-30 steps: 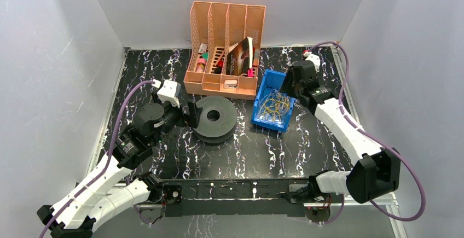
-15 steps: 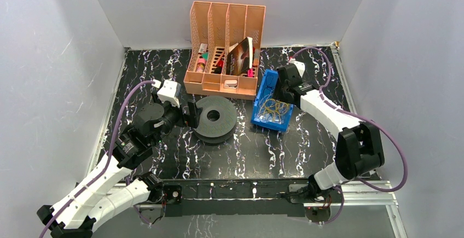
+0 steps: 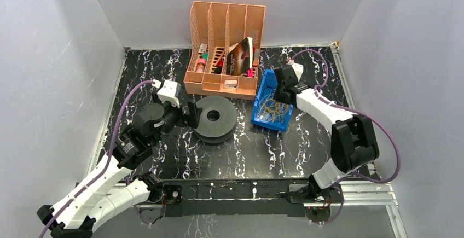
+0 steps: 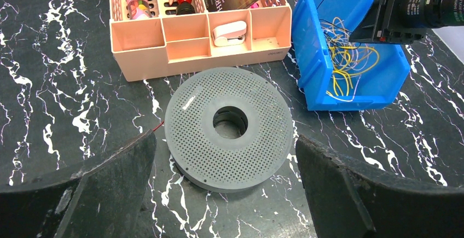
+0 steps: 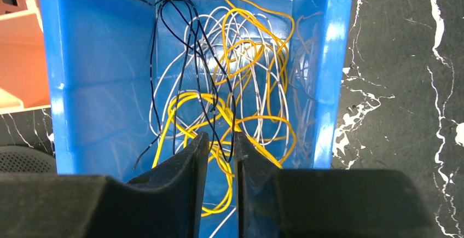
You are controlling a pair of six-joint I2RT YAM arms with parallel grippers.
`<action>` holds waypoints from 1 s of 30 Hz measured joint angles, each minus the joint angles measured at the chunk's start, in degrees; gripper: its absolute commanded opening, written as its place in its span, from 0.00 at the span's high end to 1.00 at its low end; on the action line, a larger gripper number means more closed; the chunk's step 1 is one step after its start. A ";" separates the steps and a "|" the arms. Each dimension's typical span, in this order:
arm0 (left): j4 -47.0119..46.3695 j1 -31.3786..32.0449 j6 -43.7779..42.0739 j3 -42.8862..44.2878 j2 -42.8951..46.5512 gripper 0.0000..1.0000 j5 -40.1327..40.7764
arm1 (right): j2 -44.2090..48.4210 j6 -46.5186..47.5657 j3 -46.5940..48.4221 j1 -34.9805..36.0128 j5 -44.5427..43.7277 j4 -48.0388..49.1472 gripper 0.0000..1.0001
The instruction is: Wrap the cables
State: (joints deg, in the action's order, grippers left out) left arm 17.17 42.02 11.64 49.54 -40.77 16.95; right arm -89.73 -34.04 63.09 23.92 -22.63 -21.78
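Observation:
The cables [image 5: 230,101] are a loose tangle of thin yellow, orange, white and black wires lying in a blue bin [image 5: 93,85]. They also show in the top view [image 3: 273,106] and the left wrist view [image 4: 344,68]. My right gripper [image 5: 220,137] hangs over the bin's far end [image 3: 276,93], its jaws a narrow gap apart above the wires and holding nothing. A black wire loop shows through the gap. My left gripper [image 4: 224,156] is wide open and empty, just left of the dark grey perforated spool [image 4: 230,128]. A short red wire end [image 4: 157,126] sticks out at the spool's left edge.
A peach desk organiser [image 3: 224,52] with pens, a book and small items stands behind the spool [image 3: 214,119] and bin [image 3: 261,119]. The black marbled table [image 3: 306,156] is walled in by white panels on three sides.
My right arm has lowered its gripper over the bin. The left arm and the spool have not moved.

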 measured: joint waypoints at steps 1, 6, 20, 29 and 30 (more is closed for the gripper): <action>0.00 0.00 0.00 0.00 0.00 0.02 0.00 | -0.09 -0.07 0.00 0.00 -0.09 0.22 0.75; 0.00 0.00 0.00 0.00 0.00 0.02 0.00 | -1.46 -0.20 0.00 0.00 -0.63 1.01 1.00; 0.00 0.00 0.00 0.00 0.00 0.02 0.00 | 5.20 1.16 4.24 0.00 -2.01 -0.13 1.00; 0.00 0.00 0.00 0.00 -0.02 0.02 0.00 | 13.49 4.28 15.08 1.07 -3.13 -0.66 1.00; 0.00 0.00 0.00 0.00 -0.04 0.02 0.00 | 14.03 4.44 15.85 1.44 -3.13 -0.79 1.00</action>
State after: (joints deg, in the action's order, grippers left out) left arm 17.17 42.02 11.64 49.54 -40.82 16.95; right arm -75.70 -29.61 78.94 25.36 -25.76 -22.57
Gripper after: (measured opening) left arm 0.983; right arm 0.013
